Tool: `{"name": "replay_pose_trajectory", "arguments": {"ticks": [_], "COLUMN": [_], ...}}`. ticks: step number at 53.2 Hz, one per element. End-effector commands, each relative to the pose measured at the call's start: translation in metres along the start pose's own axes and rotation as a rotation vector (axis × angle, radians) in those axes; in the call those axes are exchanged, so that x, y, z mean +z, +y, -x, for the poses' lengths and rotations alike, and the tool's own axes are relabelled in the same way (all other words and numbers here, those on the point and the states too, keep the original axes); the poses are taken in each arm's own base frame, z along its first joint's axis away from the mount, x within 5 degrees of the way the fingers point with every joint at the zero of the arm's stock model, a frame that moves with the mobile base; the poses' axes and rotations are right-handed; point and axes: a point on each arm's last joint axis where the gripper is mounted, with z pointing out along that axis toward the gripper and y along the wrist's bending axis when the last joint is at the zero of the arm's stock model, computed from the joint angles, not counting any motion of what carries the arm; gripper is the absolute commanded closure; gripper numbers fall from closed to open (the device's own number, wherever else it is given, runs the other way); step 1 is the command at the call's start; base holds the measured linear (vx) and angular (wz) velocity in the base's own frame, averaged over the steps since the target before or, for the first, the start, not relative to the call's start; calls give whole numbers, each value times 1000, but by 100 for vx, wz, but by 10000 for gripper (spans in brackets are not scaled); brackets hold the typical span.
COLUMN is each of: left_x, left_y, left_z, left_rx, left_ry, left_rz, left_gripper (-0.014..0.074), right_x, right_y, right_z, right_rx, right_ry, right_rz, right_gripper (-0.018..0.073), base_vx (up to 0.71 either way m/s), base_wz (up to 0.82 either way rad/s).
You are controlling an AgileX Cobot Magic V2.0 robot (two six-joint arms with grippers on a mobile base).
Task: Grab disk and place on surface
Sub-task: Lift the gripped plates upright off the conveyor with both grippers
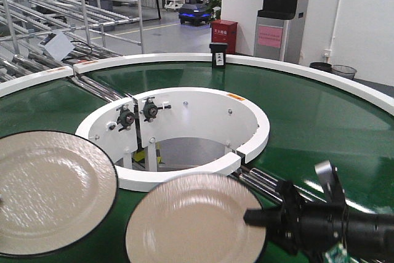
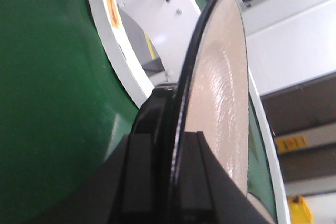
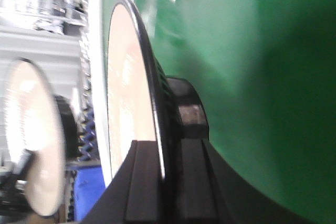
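Two beige disks with dark rims hang over the green belt. My right gripper point(image 1: 257, 217) is shut on the right edge of the nearer disk point(image 1: 194, 220). In the right wrist view that disk point(image 3: 128, 93) stands edge-on with its rim pinched in the gripper point(image 3: 168, 148). The second disk point(image 1: 52, 192) sits at lower left, and it also shows in the right wrist view as a blurred disk point(image 3: 29, 140). The left wrist view shows it as a disk point(image 2: 220, 93) with my left gripper point(image 2: 176, 140) shut on its rim. The surface is in view.
The green conveyor belt point(image 1: 320, 121) curves round a white inner ring point(image 1: 184, 100) with an open well. A small black box point(image 1: 218, 55) stands on the white outer rim point(image 1: 345, 81). Metal racks point(image 1: 68, 4) stand at back left.
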Motion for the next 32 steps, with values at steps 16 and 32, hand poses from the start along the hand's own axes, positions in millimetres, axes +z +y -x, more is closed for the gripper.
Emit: {"name": "replay_pose_trajectory", "arguments": {"ticks": [16,32], "left_x": [-7,-3], "left_y": [-22,-40], "left_z": [7,-21], "left_rx": [-24,-120], "left_ry": [-5,219], "left_rz": [-109,-230], "left_gripper": [598,598], "right_x": [-23,-43], "right_y": [112,150], "right_z": [41,42], "right_rx": [-65,-106], "right_ry": [-49,-39], "right_rz": [378,336], "right_gripper": [568,568], "base_vx": [0,0], "base_wz": [0,0]}}
